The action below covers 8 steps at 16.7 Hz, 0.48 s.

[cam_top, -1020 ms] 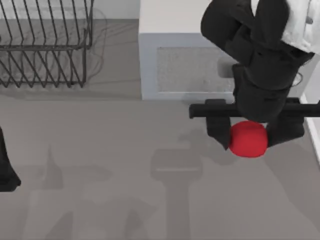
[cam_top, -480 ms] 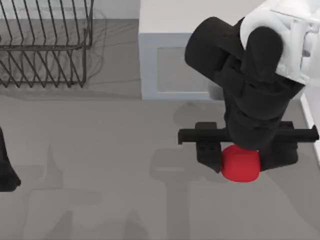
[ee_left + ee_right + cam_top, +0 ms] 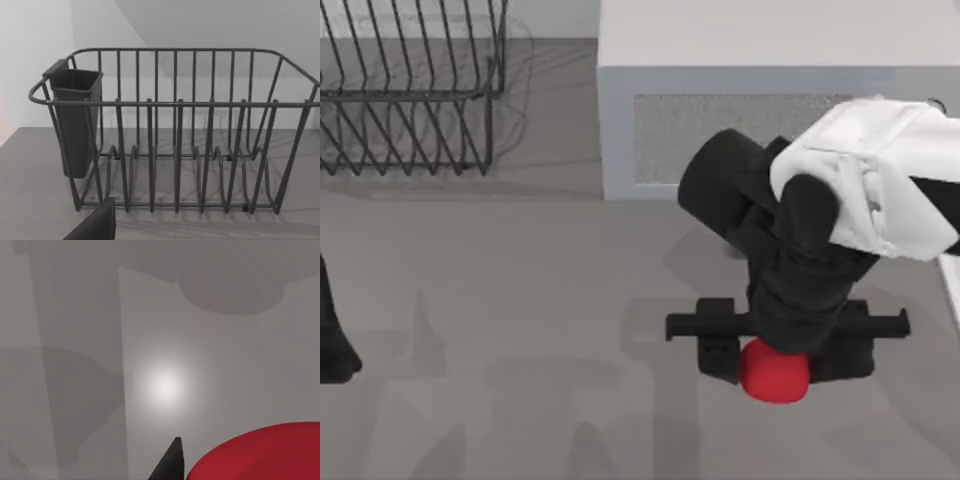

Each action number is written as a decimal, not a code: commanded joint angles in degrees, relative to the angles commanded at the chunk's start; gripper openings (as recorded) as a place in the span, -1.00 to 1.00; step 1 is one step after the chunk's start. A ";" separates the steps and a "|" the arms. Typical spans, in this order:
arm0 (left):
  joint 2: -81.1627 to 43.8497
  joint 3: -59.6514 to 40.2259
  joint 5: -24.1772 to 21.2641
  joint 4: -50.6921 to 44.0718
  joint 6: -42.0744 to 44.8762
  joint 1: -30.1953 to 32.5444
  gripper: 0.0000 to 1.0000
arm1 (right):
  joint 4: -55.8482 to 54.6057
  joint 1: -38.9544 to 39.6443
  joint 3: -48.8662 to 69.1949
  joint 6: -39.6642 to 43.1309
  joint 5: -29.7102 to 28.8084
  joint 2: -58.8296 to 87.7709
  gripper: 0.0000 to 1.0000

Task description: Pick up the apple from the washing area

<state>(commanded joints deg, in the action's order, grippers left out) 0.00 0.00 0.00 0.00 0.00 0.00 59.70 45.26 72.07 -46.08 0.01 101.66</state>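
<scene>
The apple is a smooth bright-red ball held between the black fingers of my right gripper, which is shut on it above the grey table, right of centre and toward the front. The right arm's black and white body covers the apple's far side in the top view. In the right wrist view the apple bulges large and red beside one dark fingertip, with the table surface well below. My left arm stays parked at the table's left edge.
A white microwave stands at the back, behind the right arm. A dark wire dish rack sits at the back left; the left wrist view shows the rack with a dark cup holder on its side.
My right arm has carried the apple toward the table's front and slightly left, away from the microwave. The left arm has not moved.
</scene>
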 joint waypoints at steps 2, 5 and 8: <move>0.00 0.00 0.00 0.00 0.00 0.00 1.00 | -4.36 0.09 -3.90 -0.06 -0.02 0.80 -1.00; 0.00 0.00 0.00 0.00 0.00 0.00 1.00 | -6.34 0.12 -5.87 -0.08 -0.03 1.18 -1.00; 0.00 0.00 0.00 0.00 0.00 0.00 1.00 | -6.34 0.12 -5.87 -0.08 -0.03 1.18 -1.00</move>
<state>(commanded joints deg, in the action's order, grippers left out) 0.00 0.00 0.00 0.00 0.00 0.00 53.35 45.38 66.19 -46.16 -0.02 102.84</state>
